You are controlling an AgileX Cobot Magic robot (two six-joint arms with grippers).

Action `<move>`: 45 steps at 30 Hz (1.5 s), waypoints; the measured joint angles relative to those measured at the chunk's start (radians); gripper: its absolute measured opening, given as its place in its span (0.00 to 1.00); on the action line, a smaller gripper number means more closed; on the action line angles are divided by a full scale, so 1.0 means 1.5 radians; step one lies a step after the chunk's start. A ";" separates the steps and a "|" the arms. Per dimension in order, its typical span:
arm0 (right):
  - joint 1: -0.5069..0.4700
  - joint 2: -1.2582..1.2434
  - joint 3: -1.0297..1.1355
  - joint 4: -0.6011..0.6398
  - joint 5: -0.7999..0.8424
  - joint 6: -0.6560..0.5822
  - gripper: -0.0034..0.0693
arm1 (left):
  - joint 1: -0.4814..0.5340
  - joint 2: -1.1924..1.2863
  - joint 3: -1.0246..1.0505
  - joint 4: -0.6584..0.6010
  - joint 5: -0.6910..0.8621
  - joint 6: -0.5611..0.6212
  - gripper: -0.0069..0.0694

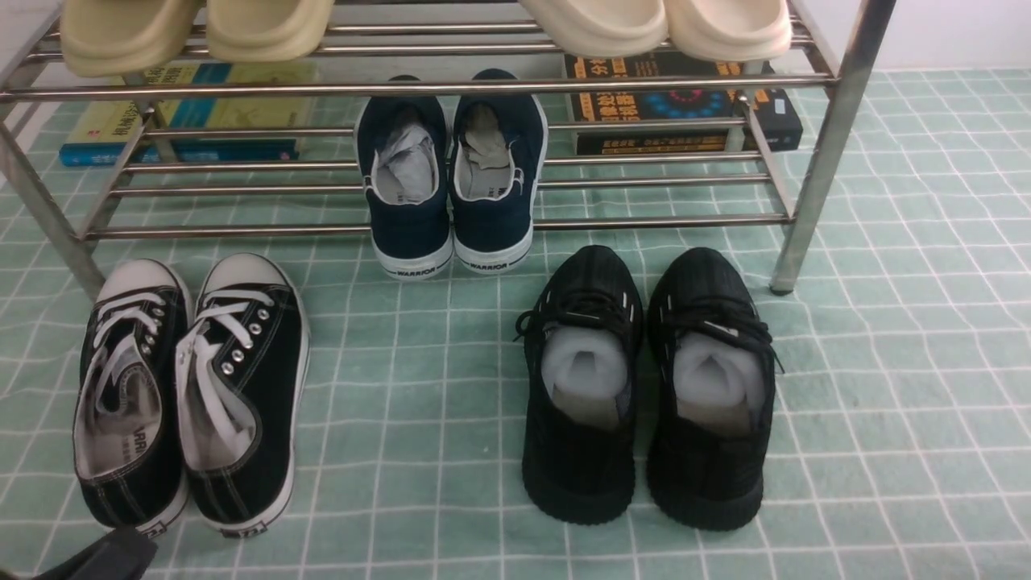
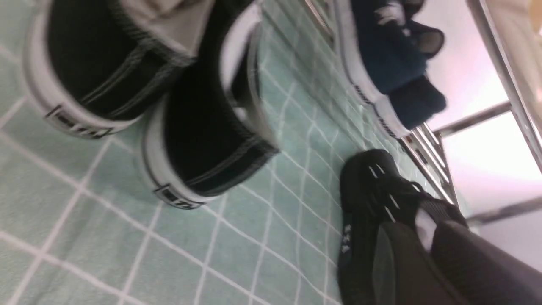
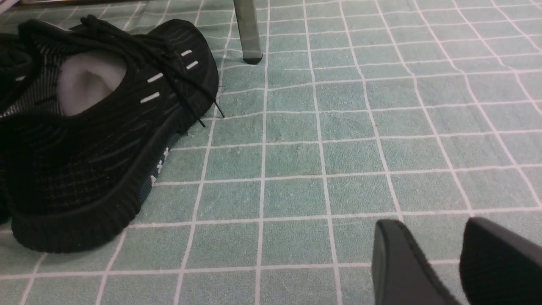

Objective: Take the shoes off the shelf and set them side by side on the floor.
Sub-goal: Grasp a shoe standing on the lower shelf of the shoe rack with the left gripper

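The two navy shoes (image 1: 411,217) (image 1: 495,209) stand side by side on the lower tier of the silver shelf (image 1: 644,221). Their heels face me and overhang the front rod, and grey paper fills them. The left wrist view shows them blurred (image 2: 389,55) beyond the black shoes. My left gripper (image 2: 425,235) hovers low over the green floor (image 1: 451,387) behind the lace-up sneakers. Its fingers are almost together and hold nothing, and only a dark corner (image 1: 105,556) shows in the front view. My right gripper (image 3: 436,231) is open and empty over bare mat. It is out of the front view.
Black lace-up sneakers (image 1: 193,387) stand on the floor front left. All-black knit sneakers (image 1: 644,387) stand front right. Cream slippers (image 1: 193,28) (image 1: 660,24) sit on the top tier, with books (image 1: 185,113) (image 1: 685,105) under the rack. The right shelf leg (image 1: 821,161) stands near the knit pair.
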 joint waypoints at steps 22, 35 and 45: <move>0.000 0.000 0.000 0.000 0.000 0.000 0.38 | -0.084 0.838 -0.606 0.216 0.311 0.178 0.09; 0.000 0.000 0.000 -0.001 0.000 0.000 0.38 | -0.170 0.991 -0.771 0.321 0.102 -0.030 0.45; 0.000 0.000 0.000 -0.001 0.000 0.000 0.38 | -0.172 1.081 -0.784 0.286 -0.028 -0.042 0.64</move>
